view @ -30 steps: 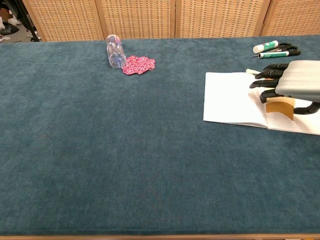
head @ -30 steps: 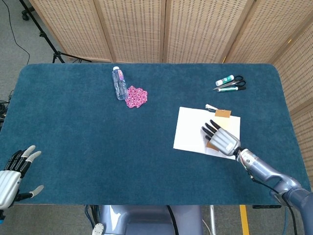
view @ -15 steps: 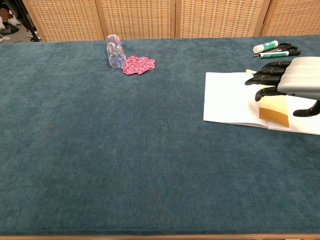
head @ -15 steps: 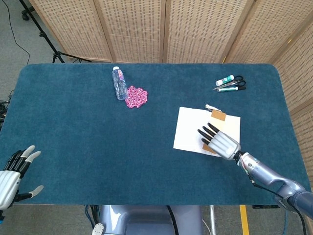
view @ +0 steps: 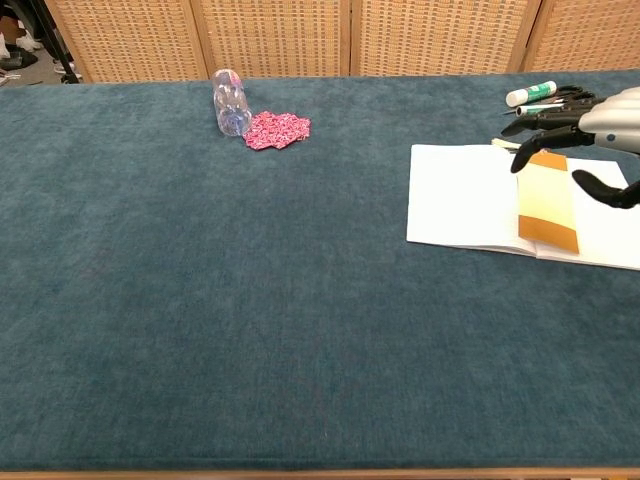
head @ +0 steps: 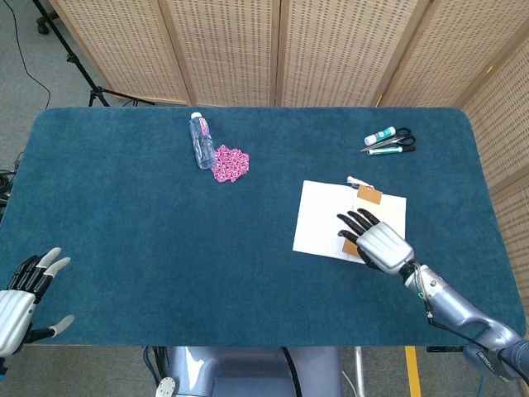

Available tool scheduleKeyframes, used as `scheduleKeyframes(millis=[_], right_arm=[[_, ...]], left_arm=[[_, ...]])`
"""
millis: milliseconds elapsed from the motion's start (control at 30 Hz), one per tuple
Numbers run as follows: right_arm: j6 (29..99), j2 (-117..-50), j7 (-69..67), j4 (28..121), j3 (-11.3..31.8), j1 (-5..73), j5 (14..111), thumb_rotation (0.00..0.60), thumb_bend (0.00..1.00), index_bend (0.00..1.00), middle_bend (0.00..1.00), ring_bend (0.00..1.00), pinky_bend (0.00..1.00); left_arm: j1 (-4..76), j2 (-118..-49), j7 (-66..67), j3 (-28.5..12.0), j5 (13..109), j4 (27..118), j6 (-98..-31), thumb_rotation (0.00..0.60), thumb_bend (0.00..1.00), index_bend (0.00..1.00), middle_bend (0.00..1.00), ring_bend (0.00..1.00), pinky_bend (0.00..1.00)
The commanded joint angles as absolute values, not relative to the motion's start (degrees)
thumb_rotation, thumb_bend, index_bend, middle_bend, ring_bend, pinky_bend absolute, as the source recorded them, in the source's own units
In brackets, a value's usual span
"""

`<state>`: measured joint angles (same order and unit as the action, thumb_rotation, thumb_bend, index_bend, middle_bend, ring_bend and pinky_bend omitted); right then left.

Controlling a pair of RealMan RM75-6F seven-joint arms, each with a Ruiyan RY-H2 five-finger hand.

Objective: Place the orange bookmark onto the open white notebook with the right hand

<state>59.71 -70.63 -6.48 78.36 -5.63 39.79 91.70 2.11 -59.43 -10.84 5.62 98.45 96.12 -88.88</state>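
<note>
The orange bookmark (view: 548, 205) lies flat on the right half of the open white notebook (view: 460, 195), with nothing holding it. My right hand (view: 592, 128) hovers above its middle, fingers spread and empty. In the head view the right hand (head: 380, 244) covers the middle of the bookmark, whose top end (head: 369, 194) shows beyond the fingertips on the notebook (head: 322, 217). My left hand (head: 21, 299) hangs open at the table's near left corner, far from the notebook.
A clear plastic bottle (head: 201, 141) lies on its side at the back left, beside a pink crumpled object (head: 231, 163). A glue stick, scissors and a pen (head: 390, 139) lie together at the back right, just beyond the notebook.
The right hand let go of the bookmark, rose and drew back toward me. The bookmark, curved under the palm before, now lies flat on the page. The left hand stayed put.
</note>
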Motion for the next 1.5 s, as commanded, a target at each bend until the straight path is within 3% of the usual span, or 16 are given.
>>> scheduleKeyframes(millis=[33, 333, 533, 967, 1500], right_arm=[[55.5, -68.9, -9.9, 82.5, -4.3, 39.3, 86.9, 0.600, 1.00, 0.20, 0.07, 0.00, 0.07], [48.5, -70.1, -8.8, 84.3, -1.6, 39.5, 77.3, 0.600, 1.00, 0.14, 0.07, 0.00, 0.07], [45.9, -71.9, -4.1, 84.3, -0.3, 39.8, 72.5, 0.600, 1.00, 0.05, 0.01, 0.00, 0.07], [42.9, -75.0, 1.5, 81.3, 0.0, 39.3, 67.9, 0.600, 1.00, 0.04, 0.01, 0.00, 0.07], [40.3, -74.8, 1.7, 79.4, -0.8, 38.6, 69.8, 0.600, 1.00, 0.04, 0.01, 0.00, 0.07]], left_arm=[[2.0, -59.4, -10.9, 5.7, 98.7, 96.1, -89.1, 0.600, 0.18, 0.00, 0.00, 0.00, 0.00], [1.7, -59.5, -11.0, 5.9, 99.1, 96.0, -89.6, 0.600, 0.18, 0.00, 0.00, 0.00, 0.00], [1.7, -59.4, -11.5, 5.8, 98.9, 95.9, -89.8, 0.600, 0.18, 0.00, 0.00, 0.00, 0.00], [1.7, -59.2, -11.9, 5.8, 98.8, 95.8, -89.8, 0.600, 0.18, 0.00, 0.00, 0.00, 0.00], [1.8, -59.4, -11.3, 5.9, 98.8, 96.0, -89.4, 0.600, 0.18, 0.00, 0.00, 0.00, 0.00]])
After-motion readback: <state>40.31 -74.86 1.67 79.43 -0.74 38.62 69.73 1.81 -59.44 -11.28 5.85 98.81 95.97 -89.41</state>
